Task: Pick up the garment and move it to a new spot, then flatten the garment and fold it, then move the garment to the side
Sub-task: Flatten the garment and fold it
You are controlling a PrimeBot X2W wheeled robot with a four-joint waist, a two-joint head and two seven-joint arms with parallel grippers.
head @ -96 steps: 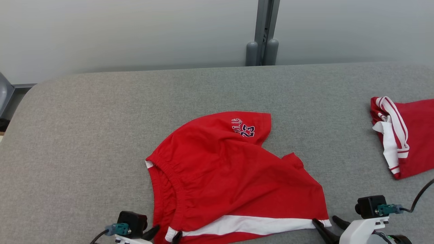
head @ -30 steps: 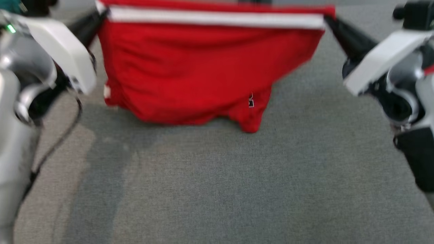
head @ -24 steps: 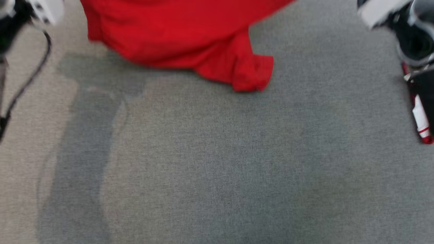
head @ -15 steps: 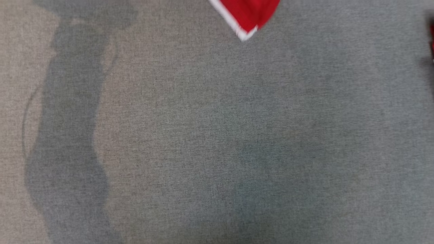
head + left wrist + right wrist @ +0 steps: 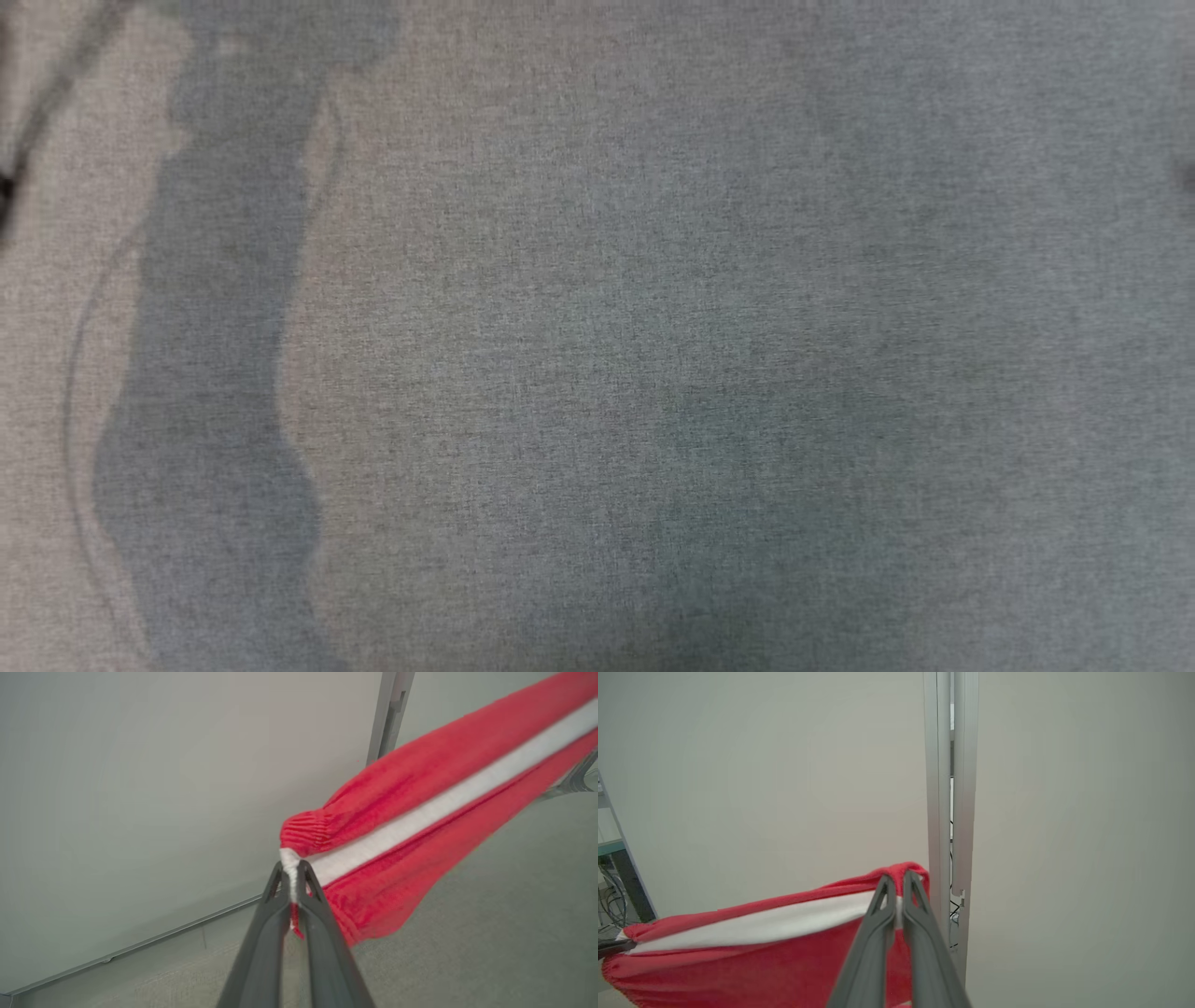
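The left gripper has its jaws drawn narrow, pinching the garment at the end of its white stripe, just beside the gathered elastic waistband. From this grip the red garment runs taut up and to the right in the left wrist view, with more red cloth hanging below the stripe over the grey table. Whether the lowest fold touches the table cannot be told. A pale wall and a metal post stand behind.

The right gripper is likewise drawn narrow, clamped on the opposite end of the same stripe at the garment's top corner. In the right wrist view the cloth stretches leftward to a dark fingertip at the far edge. The garment hangs spread between the two grippers, raised before the wall.

The head view records grey table fabric, with a long shadow down its left side.
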